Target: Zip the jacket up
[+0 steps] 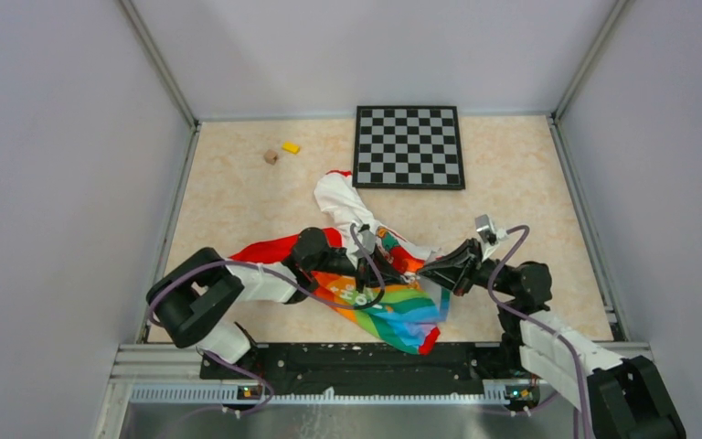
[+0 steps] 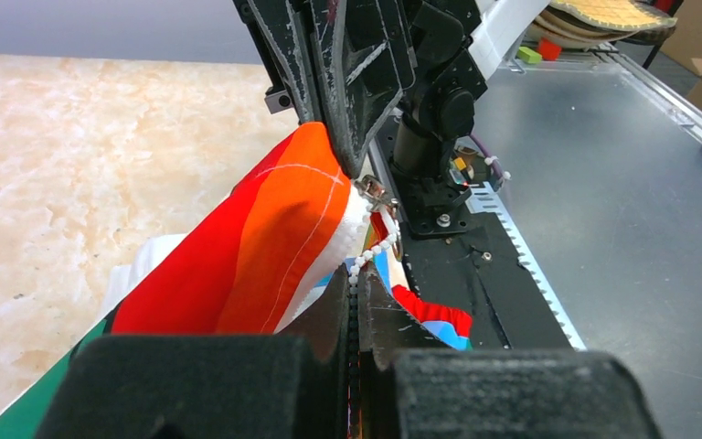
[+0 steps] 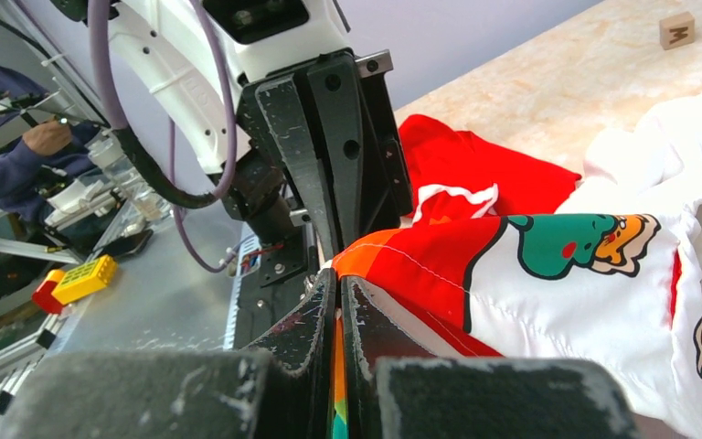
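The jacket (image 1: pixel 393 311) lies crumpled at the near middle of the table, white top toward the back, a red sleeve to the left, the rainbow panel in front. My left gripper (image 1: pixel 379 265) is shut on the jacket's white zipper edge (image 2: pixel 358 265); its teeth run between the fingertips (image 2: pixel 334 311). My right gripper (image 1: pixel 425 270) faces it from the right and is shut on the orange rainbow edge (image 3: pixel 393 251) of the jacket (image 3: pixel 585 302). The two grippers meet almost tip to tip, holding the fabric well above the table. A metal zipper slider (image 2: pixel 377 190) shows just below the right gripper's tips.
A black-and-grey checkerboard (image 1: pixel 409 146) lies at the back. A yellow block (image 1: pixel 290 147) and a brown wooden cube (image 1: pixel 271 156) sit at the back left; the cube also shows in the right wrist view (image 3: pixel 676 29). Grey walls enclose the table. A metal rail (image 1: pixel 375 361) runs along the near edge.
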### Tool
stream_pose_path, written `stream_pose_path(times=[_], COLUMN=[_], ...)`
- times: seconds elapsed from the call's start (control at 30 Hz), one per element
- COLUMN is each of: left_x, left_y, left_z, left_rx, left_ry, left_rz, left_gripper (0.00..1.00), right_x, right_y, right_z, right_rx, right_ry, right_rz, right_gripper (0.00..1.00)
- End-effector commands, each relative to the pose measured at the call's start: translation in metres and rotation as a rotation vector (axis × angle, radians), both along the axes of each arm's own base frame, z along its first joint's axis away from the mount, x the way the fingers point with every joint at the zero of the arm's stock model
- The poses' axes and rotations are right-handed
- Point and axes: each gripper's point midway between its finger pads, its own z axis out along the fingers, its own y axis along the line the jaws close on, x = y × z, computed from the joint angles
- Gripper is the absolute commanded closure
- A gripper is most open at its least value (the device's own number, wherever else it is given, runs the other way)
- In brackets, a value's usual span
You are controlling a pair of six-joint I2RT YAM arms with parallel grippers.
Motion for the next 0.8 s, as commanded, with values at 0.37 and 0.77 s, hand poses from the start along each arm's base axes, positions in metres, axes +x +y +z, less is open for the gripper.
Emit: stream_pose_path(times=[0.37, 0.77], left_x=[0.007, 0.02], left_y=[-0.008, 0.001], left_z=[0.011, 0.013], left_rx=[0.079, 0.094], left_ry=[0.108, 0.189], left_rz=[0.0, 0.064], left_gripper=[1.0, 1.0], right_x=[-0.004, -0.005], right_y=[0.001, 0.0], right_z=[0.012, 0.011], right_rx=[0.004, 0.002], right_ry=[-0.092, -0.093], right_rz=[-0.001, -0.008], right_gripper=[1.0, 1.0])
